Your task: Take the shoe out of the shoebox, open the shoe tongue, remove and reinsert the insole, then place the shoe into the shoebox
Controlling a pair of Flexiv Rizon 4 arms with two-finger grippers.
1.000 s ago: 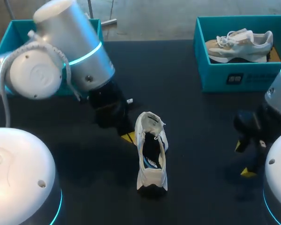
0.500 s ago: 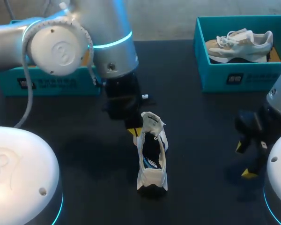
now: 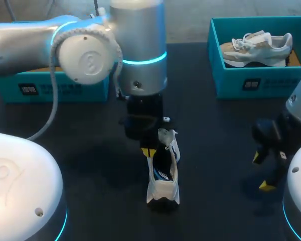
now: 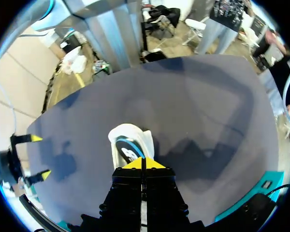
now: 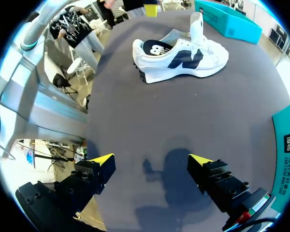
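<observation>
A white sneaker (image 3: 162,173) with dark side markings stands on its sole mid-table, its tongue (image 3: 166,135) lifted. My left gripper (image 3: 148,151) hangs at the shoe's left rim, fingers shut with nothing visibly held. In the left wrist view the shut yellow tips (image 4: 142,163) sit just over the sneaker (image 4: 127,141) and its dark insole (image 4: 131,154). My right gripper (image 3: 261,171) stands open near the table's right edge, well clear of the shoe. In its own view the open right gripper (image 5: 152,159) is far short of the sneaker (image 5: 181,57).
A teal shoebox (image 3: 251,83) at the back right holds a second beige-and-white shoe (image 3: 258,47). Another teal box (image 3: 55,89) stands at the back left, partly behind my left arm. Bare dark tabletop lies between the sneaker and the right gripper.
My left arm has swung to the right, carrying its shut gripper from the shoe's left side to its opening. The shoe and the right arm have not moved.
</observation>
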